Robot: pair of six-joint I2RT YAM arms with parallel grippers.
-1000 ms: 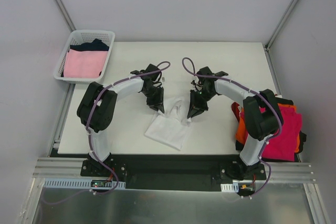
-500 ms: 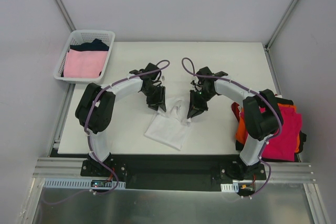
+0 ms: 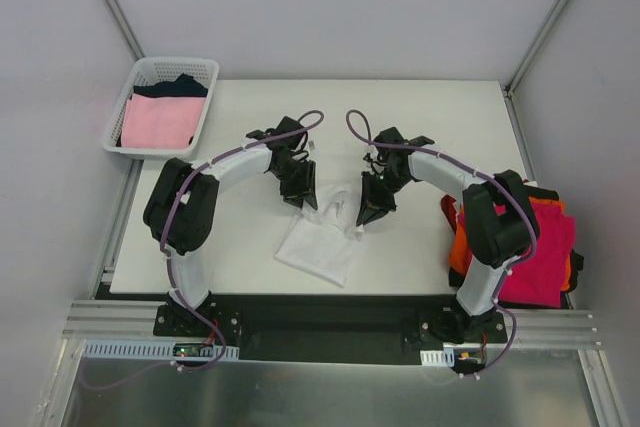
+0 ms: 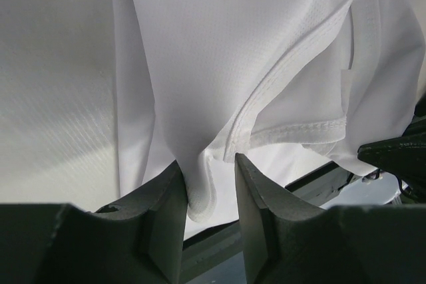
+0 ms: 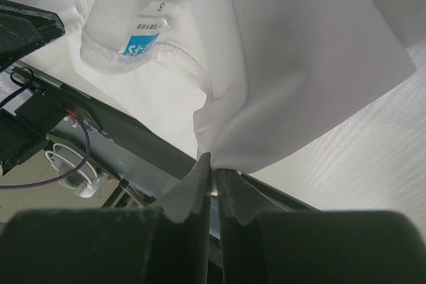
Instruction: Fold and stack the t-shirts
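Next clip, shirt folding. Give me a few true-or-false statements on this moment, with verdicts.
1. The right gripper is pinched shut on the white t-shirt. True.
2. The basket is empty. False: it holds a pale pink shirt and a dark shirt.
3. The white t-shirt's neck label reads S. True.
4. The magenta shirt lies in the middle of the table. False: it lies on an orange shirt at the table's right edge.

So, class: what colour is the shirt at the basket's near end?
Pale pink; the shirt shows best in the top view.
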